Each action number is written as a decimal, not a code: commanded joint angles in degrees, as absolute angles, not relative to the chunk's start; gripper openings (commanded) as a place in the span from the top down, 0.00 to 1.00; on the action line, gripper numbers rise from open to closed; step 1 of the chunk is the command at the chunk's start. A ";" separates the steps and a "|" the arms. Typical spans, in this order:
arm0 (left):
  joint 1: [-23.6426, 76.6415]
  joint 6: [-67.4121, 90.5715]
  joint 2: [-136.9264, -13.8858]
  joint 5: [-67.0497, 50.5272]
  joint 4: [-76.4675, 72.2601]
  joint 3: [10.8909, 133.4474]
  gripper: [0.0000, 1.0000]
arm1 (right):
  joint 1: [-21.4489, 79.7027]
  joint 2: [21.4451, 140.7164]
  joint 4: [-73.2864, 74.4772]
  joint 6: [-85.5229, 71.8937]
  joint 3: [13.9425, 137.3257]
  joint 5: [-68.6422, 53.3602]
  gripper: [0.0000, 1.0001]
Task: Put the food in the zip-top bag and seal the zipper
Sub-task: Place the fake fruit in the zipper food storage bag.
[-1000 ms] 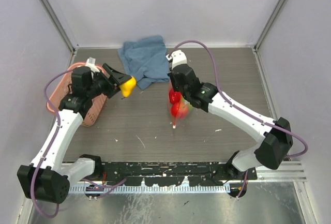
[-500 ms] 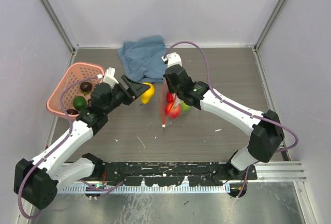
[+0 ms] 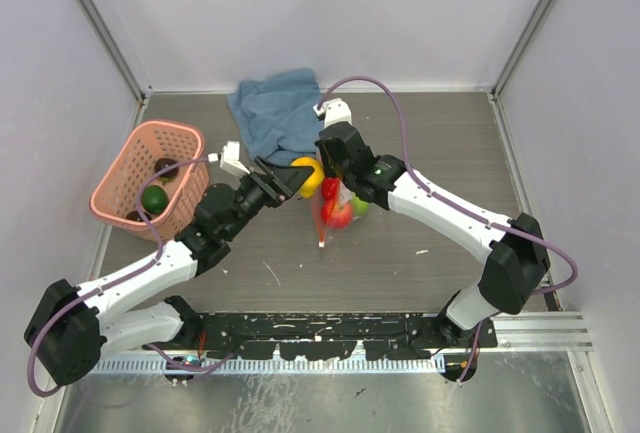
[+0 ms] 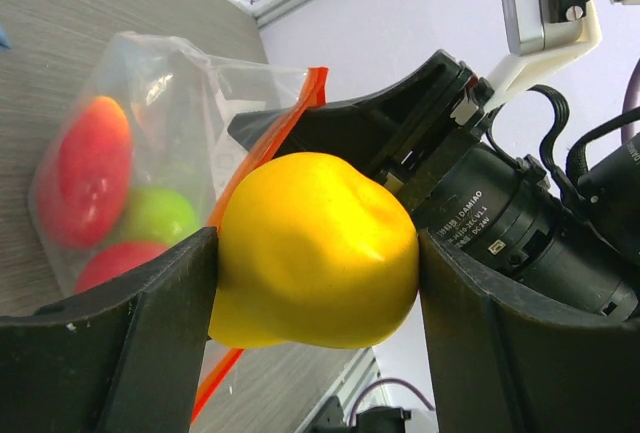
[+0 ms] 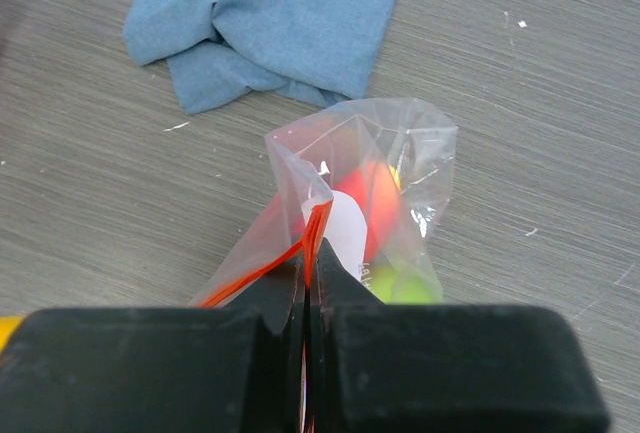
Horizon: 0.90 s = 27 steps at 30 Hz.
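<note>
My left gripper [image 3: 297, 179] is shut on a yellow toy fruit [image 3: 309, 175], seen large in the left wrist view [image 4: 315, 251], and holds it right beside the mouth of the zip-top bag [image 3: 336, 206]. My right gripper [image 5: 308, 258] is shut on the bag's red-orange zipper strip [image 5: 262, 271] and holds the clear bag [image 5: 385, 168] up off the table. Red and green fruits [image 4: 95, 168] lie inside the bag [image 4: 150, 143]. More dark and green fruits [image 3: 154, 196] sit in the pink basket.
A pink lattice basket [image 3: 112, 180] stands at the left. A crumpled blue cloth [image 3: 278, 118] lies at the back centre, also in the right wrist view [image 5: 265, 23]. Grey walls close in the table on three sides.
My left arm has carried the yellow fruit rightward from the basket to the bag's mouth. My right gripper has shifted the bag slightly left.
</note>
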<state>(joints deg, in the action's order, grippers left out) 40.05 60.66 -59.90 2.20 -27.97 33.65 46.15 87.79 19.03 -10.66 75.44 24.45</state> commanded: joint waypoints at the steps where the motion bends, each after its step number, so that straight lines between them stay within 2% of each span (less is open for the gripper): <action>1: 43.26 60.65 -61.53 10.37 -41.71 32.45 1.00 | 46.36 87.50 17.12 -13.10 77.38 22.47 0.99; 11: 49.02 60.97 -65.46 18.29 -52.79 28.93 1.00 | 46.27 86.04 16.17 -15.41 76.41 21.80 0.99; 27: 54.45 58.69 -71.13 24.65 -53.00 27.60 1.00 | 43.25 80.39 11.71 -20.99 72.93 15.47 1.00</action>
